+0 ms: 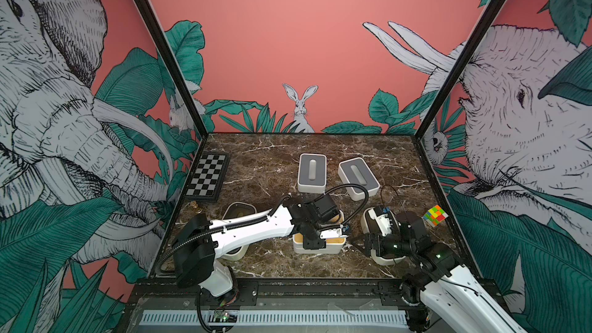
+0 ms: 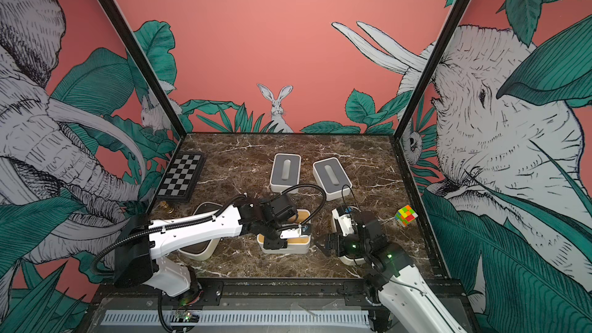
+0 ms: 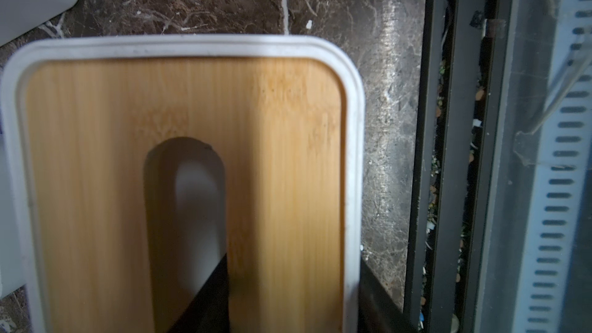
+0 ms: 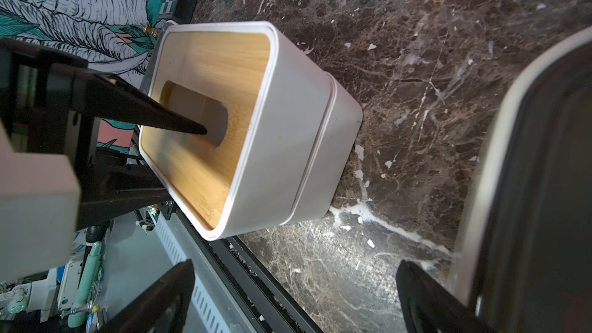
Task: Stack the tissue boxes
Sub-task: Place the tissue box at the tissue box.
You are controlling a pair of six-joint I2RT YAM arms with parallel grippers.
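Soft, even light fills both top views, their edges bowed — the wrist views are dimmer, with glare on the dark brown marble tabletop (image 3: 392, 68) and the bamboo-tan box lid (image 3: 96, 187) blurred.

Checkered board (image 1: 208, 176), multicoloured cube (image 1: 435, 215) on marble table (image 1: 266, 155)

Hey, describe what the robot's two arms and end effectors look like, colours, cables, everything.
Long links are glossy white shells; joints are boxy black housings. The left arm carries ribbed black cable conduit in loops. The right arm shows small green lights on its joints. The left end effector and right end effector have tapered black fingers.
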